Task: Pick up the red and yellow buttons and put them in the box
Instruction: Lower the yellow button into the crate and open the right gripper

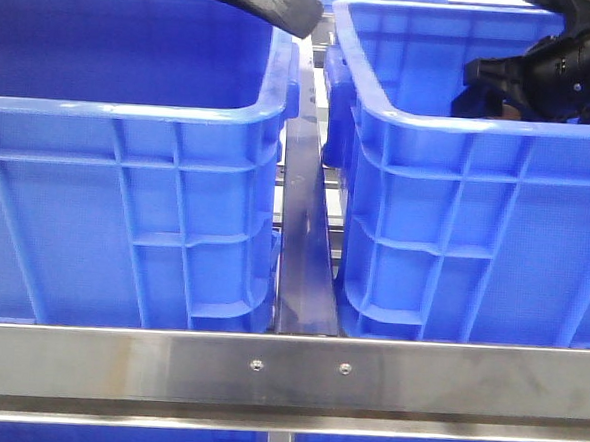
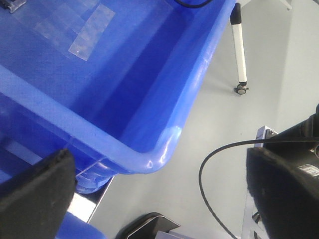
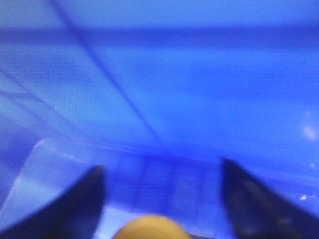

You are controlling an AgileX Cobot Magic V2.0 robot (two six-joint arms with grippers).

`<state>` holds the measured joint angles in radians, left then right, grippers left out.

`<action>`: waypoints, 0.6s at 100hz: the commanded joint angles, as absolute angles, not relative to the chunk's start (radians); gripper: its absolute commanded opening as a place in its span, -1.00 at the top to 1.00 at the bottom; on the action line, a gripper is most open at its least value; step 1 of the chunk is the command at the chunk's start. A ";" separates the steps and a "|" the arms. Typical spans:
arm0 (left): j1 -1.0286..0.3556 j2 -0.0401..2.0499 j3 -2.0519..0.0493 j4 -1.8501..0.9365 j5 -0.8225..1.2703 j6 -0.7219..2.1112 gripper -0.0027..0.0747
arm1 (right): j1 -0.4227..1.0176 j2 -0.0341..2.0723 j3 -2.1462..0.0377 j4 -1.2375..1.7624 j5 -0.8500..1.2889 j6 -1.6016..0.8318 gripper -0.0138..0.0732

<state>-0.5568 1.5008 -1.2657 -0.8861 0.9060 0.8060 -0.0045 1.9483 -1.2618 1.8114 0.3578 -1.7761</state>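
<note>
Yellow button between spread fingers of right hand, inside right crate.

Black arms, black looping cable

Both grippers splayed wide — left gripper, right gripper.

Left pincer: black fingers spreading wide apart, holding nothing. Blue crate: rounded rim corner lying between them; clear tape patches showing inside. Black cable looping over grey floor; caster leg standing beyond.
</note>
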 commanded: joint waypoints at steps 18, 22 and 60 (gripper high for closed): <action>-0.561 1.457 -1.297 -0.940 0.889 0.798 -0.75 | -0.007 1.865 -1.284 1.852 0.402 -1.791 -0.69; -0.561 1.457 -1.297 -0.939 0.889 0.798 -0.75 | -0.007 1.849 -1.282 1.852 0.407 -1.791 -0.69; -0.561 1.457 -1.297 -0.917 0.877 0.798 -0.74 | -0.007 1.616 -1.084 1.853 0.398 -1.791 0.52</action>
<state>-0.5568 1.5008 -1.2657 -0.8699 0.9002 0.8060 -0.0045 1.7213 -1.1054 1.8114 0.3578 -1.7761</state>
